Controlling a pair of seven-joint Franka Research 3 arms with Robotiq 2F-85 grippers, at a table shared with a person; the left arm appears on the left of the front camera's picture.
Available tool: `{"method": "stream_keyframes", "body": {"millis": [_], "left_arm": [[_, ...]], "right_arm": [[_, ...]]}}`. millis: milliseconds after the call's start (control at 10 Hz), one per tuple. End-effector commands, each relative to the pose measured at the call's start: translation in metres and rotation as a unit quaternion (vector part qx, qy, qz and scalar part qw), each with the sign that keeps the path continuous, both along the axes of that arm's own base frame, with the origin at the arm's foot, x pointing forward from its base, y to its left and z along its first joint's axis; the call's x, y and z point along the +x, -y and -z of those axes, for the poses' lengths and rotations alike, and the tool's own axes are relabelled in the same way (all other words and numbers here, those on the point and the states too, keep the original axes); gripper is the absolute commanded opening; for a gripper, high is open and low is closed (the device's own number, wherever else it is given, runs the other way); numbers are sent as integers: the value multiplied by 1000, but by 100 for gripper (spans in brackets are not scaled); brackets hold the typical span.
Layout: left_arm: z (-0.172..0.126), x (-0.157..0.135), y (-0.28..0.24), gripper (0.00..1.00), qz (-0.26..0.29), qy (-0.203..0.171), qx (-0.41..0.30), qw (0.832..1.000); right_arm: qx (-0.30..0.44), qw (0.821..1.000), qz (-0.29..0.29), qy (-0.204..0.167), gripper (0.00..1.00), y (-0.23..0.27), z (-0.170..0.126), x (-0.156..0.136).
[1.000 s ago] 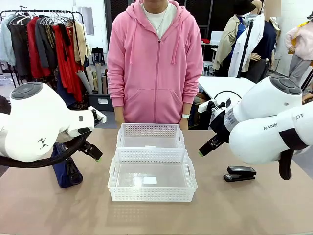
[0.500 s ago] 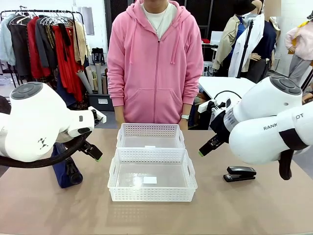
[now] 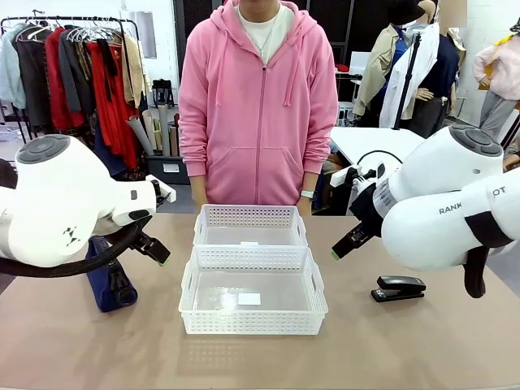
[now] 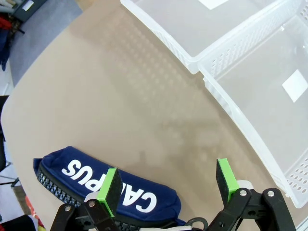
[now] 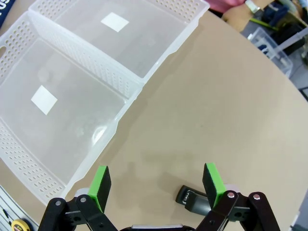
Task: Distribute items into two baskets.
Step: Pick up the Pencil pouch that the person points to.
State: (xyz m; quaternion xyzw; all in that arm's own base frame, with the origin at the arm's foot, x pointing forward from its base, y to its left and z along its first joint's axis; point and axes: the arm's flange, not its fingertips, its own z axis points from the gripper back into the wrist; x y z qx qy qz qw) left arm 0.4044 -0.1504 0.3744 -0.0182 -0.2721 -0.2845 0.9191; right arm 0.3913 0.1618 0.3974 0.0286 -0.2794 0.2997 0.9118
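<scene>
- The navy pouch [image 3: 110,280] lies on the table [image 3: 406,349] to the left of the larger basket [image 3: 252,322], well apart from it. The left arm [image 3: 57,211] partly hides it in the front view. The left wrist view shows its white "CAMPUS" lettering.
- The left gripper [image 4: 168,185] hangs above the table to the left of the larger basket. Its jaws are spread wide and nothing is between the green pads. In its wrist view one pad lines up over the pouch.
- The larger basket stands on the table with a white label [image 3: 249,299] on its clear bottom.
- The smaller basket [image 3: 249,216] sits just behind the larger basket, their long sides touching.
- A person [image 3: 258,97] in a pink zip hoodie stands beyond the larger basket, at the far edge.
- The right gripper [image 5: 156,185] hangs above the table to the right of the larger basket. Its fingers are parted wide and hold nothing.
- The black stapler [image 3: 398,288] lies on the table to the right of the larger basket, well apart from it. In the right wrist view it shows low between that gripper's fingers.
</scene>
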Motion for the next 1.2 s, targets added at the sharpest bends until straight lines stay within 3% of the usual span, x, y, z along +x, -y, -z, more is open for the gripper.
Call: {"method": "stream_keyframes", "body": {"millis": [0,200,600,800,1100], "left_arm": [[-13,3,-10,100,6,-8,-19,1000],[-33,3,-23,100,9,-18,-38,999],[-82,7,-82,100,55,-73,-70,993],[-106,8,-130,100,29,-63,-114,991],[-141,-7,-197,100,-6,-20,-190,981]], "right_arm": [[21,1000,0,-14,100,8,-15,3],[46,999,0,-11,100,17,-30,3],[103,994,2,-26,100,59,-73,11],[139,989,-13,-43,100,99,-96,20],[199,979,14,-40,100,170,-120,21]]}}
